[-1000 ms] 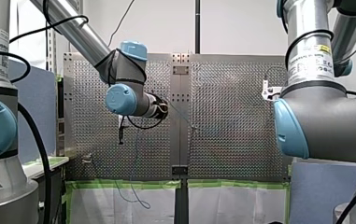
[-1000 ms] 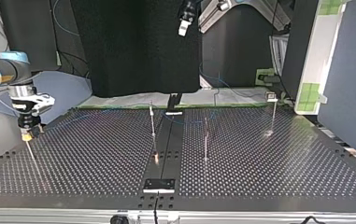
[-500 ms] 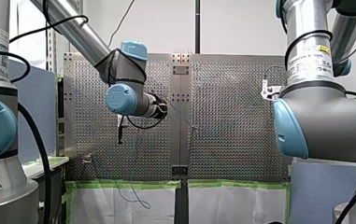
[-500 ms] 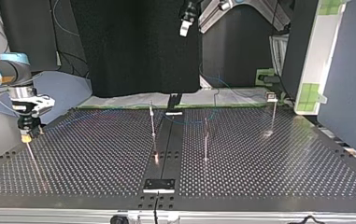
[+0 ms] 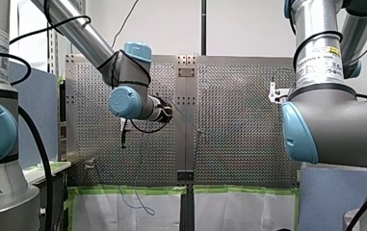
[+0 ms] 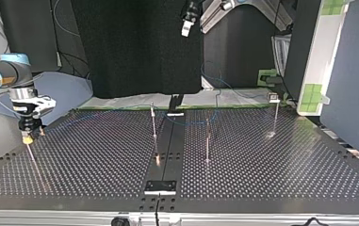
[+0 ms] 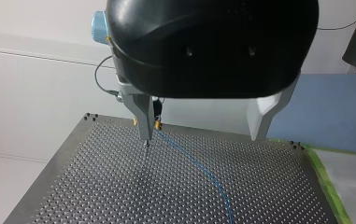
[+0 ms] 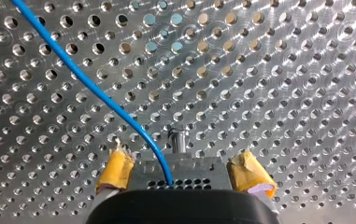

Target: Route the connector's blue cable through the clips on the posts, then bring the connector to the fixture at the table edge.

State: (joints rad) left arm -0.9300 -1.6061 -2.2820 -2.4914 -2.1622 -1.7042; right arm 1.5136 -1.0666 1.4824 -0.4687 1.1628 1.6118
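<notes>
**Right jaws.** Closed on the connector [image 8: 185, 173]. It sits between the yellow pads [image 8: 115, 169], with both pads against its sides. The blue cable [image 8: 96, 95] leaves the connector's front face and curves away ahead of the jaws, over the bench [image 8: 283, 70]. A thin post [image 8: 178, 139] stands just ahead of the connector.

**Left jaws.** Wide open and empty. The metal fingers [image 7: 144, 122] hang well above the bench, and the cable runs below the gap between them.

**Change.** Over the last second the right jaws moved slightly away from the left jaws, then held position. The slack cable beyond the bench, below the left jaws, has changed shape — it now stands in a taller loop.

**Meaning for the task.** The small outward pull appears to be taking up slack, so routing is judged to be the step in hand. Delivery of the connector has not begun. Whether the cable is seated in any clip cannot be told — the posts between the two sets of jaws are too thin to read.
</notes>
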